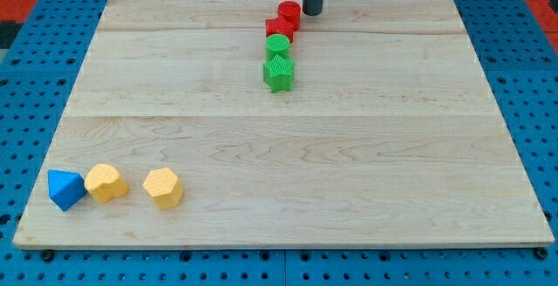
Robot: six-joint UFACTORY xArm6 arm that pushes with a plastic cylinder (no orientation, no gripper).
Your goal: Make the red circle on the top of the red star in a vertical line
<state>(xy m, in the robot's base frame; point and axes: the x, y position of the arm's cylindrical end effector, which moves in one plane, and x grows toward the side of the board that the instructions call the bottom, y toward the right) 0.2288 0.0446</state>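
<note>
The red circle (289, 13) sits near the view's top centre, touching the red star (278, 30) just below and slightly left of it. Below the star come a green circle (277, 45) and a green star (278, 72), so the four blocks form a near-vertical column. My tip (312, 12) is at the view's top, just to the right of the red circle, close to or touching its side.
A blue block (65, 188), a yellow block (106, 182) and a second yellow block (163, 187) lie in a row at the view's bottom left. The wooden board (349, 164) rests on a blue pegboard surface.
</note>
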